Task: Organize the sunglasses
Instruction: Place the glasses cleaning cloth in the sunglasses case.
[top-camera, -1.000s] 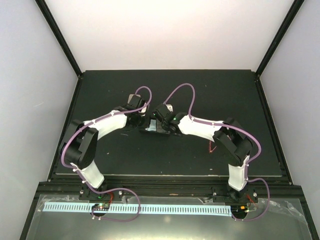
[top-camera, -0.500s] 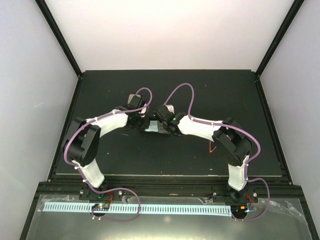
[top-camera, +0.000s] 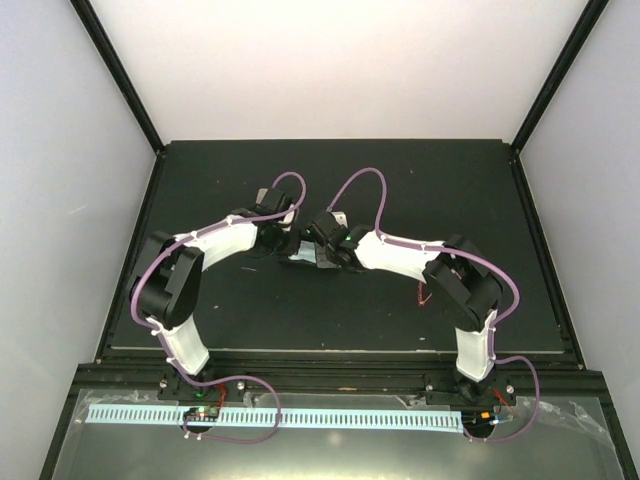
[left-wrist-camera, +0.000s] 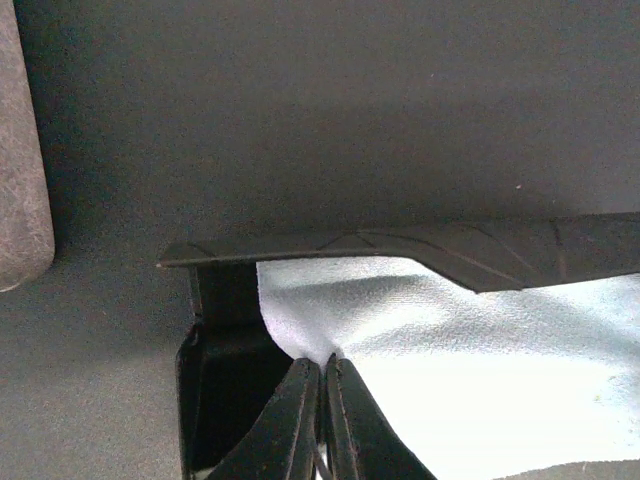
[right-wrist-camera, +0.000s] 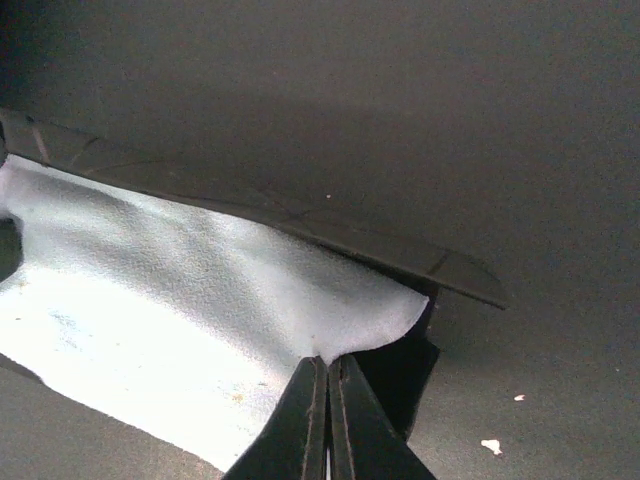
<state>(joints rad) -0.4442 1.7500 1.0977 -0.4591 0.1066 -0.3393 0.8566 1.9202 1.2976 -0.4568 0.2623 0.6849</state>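
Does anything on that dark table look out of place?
The thin red wire-frame sunglasses lie alone by the right arm, away from the light blue cloth and open black case in the middle.

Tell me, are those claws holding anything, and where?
Both are shut on the light blue cloth: left gripper pinches one end's edge, right gripper the opposite end.
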